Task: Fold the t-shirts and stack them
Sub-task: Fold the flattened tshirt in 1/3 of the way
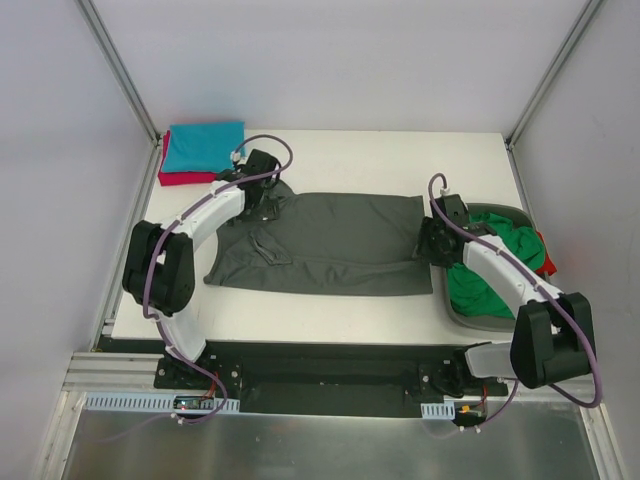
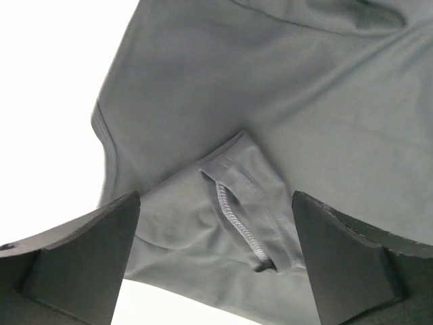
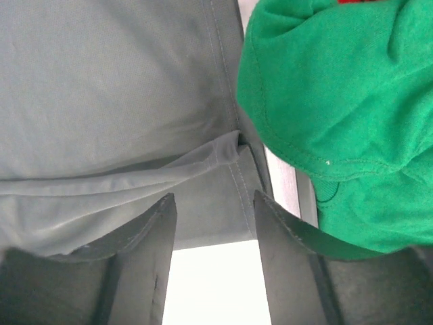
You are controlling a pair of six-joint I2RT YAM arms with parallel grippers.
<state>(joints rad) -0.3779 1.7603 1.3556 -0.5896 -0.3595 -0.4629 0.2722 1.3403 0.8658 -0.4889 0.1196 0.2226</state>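
Note:
A dark grey t-shirt (image 1: 325,243) lies spread on the white table, collar end to the left. My left gripper (image 1: 262,200) is open over the shirt's upper left part; in the left wrist view its fingers (image 2: 81,250) straddle a grey fold with a stitched seam (image 2: 240,220). My right gripper (image 1: 428,240) is open at the shirt's right hem; in the right wrist view its fingers (image 3: 145,244) stand either side of the hem corner (image 3: 233,152). A folded teal shirt (image 1: 203,145) lies on a folded red shirt (image 1: 180,179) at the back left.
A grey bin (image 1: 462,314) at the right holds a green shirt (image 1: 500,262) and a red one (image 1: 544,262); the green cloth (image 3: 338,101) lies right beside my right gripper. Frame posts stand at the back corners.

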